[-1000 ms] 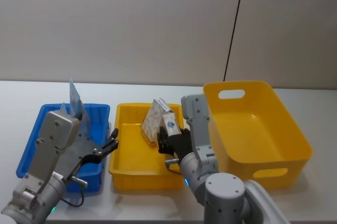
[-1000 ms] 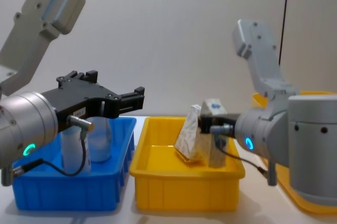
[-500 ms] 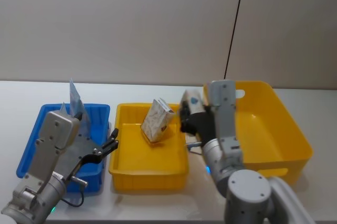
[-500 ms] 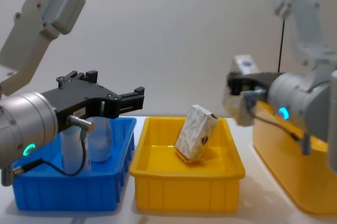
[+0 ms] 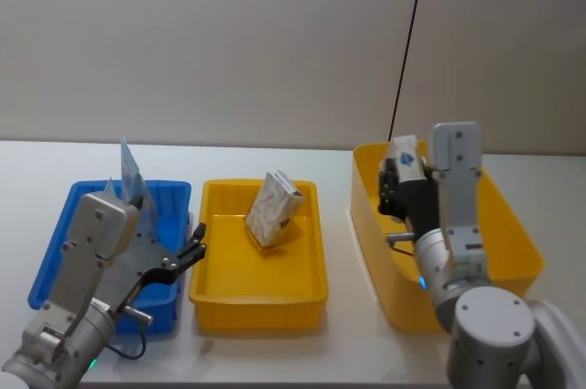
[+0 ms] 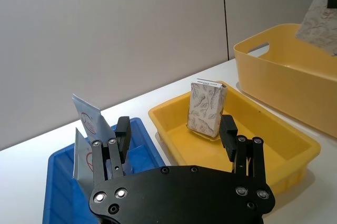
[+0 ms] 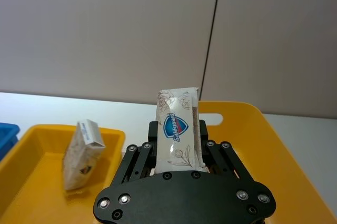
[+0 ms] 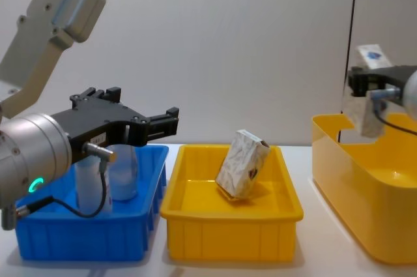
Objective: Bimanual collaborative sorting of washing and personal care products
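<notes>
— What sits left of the shallow yellow tray (image 5: 257, 292)?

— A blue bin (image 5: 53, 247), just beside it. A tall light-blue squeeze tube (image 5: 131, 175) stands upright in it, with a second, similar tube (image 8: 125, 176) next to it. The left hand (image 5: 194, 241) hovers over the bin's edge nearest the tray, fingers spread wide, gripping nothing.

— And inside the tray?

— 1 white grey-patterned pack (image 5: 273, 210), tilted, toward the tray's far end.

— Right of the tray?

— A deep yellow bin (image 5: 511, 222), close beside it. The right hand (image 5: 401, 178) is raised over that bin's tray-side rim, clamped on the smaller blue-marked pack (image 5: 406, 155), which stands upright, higher than the tray.
</notes>
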`<state>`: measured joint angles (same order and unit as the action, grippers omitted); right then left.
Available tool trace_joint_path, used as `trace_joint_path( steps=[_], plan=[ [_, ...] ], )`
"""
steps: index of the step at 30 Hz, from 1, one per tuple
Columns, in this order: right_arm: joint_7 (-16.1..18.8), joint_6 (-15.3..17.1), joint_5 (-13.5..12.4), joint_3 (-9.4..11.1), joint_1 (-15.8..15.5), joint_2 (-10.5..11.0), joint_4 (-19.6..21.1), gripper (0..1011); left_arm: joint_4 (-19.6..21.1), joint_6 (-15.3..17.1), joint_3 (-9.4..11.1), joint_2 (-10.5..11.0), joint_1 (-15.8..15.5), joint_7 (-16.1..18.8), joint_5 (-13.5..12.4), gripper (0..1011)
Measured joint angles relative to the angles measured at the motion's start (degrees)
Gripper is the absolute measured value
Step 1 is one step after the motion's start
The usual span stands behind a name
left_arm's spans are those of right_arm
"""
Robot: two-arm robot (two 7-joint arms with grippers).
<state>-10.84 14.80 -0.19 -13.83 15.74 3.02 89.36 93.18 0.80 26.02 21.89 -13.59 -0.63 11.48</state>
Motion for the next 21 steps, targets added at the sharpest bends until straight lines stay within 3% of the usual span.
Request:
trace_joint_path(
  steps=[11, 21],
  plan=[
    [0.52, 3.75, 0.01, 2.1, 0.02, 0.99, 0.41, 360, 0.0, 0.0, 0.0, 0.0, 0.0, 0.0, 0.0, 1001],
    [1.7, 5.78, -0.53, 3.66, 1.15, 1.26, -2.31, 370, 0.0, 0.0, 0.0, 0.0, 0.0, 0.0, 0.0, 1001]
  ],
)
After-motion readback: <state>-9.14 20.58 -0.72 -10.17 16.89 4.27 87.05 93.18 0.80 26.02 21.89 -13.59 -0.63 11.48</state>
